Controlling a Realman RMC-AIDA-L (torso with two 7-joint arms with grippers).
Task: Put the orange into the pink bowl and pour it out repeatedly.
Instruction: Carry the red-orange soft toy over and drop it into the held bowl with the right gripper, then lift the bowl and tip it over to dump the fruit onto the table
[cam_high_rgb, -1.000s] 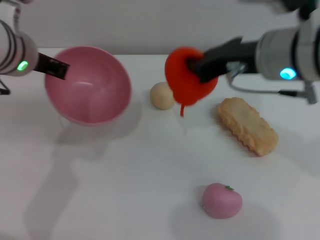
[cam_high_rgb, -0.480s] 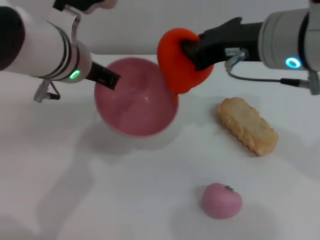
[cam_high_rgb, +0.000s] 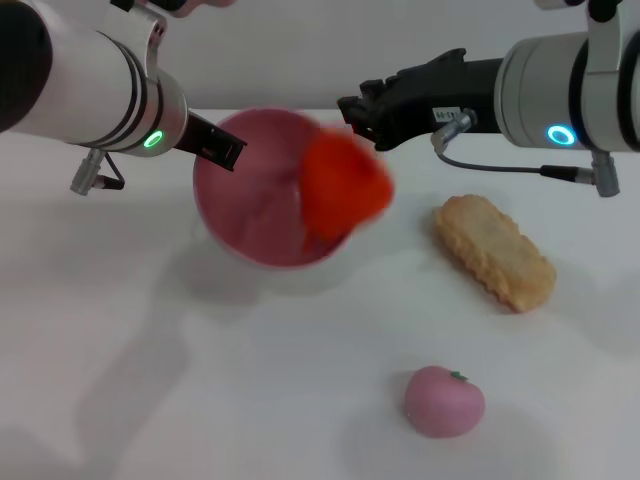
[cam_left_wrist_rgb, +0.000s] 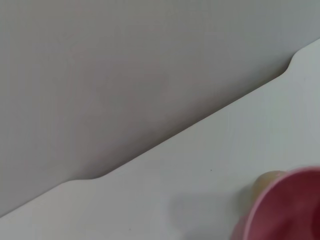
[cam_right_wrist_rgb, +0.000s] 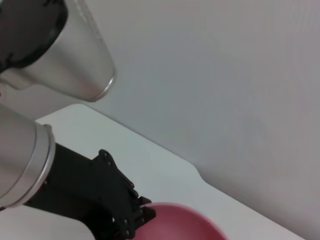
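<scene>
Now the orange (cam_high_rgb: 343, 190) falls free at the pink bowl's (cam_high_rgb: 245, 215) 3 o'clock rim; right pincer (cam_high_rgb: 352, 108) spread empty above, left pincer (cam_high_rgb: 222, 152) clamps the rim. Next: set bowl down.

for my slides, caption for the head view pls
Orange drops from open right gripper into pink bowl held by left gripper.

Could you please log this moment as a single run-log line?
right gripper: open, above bowl | orange: released, dropping into pink bowl | left gripper: holding bowl rim
</scene>
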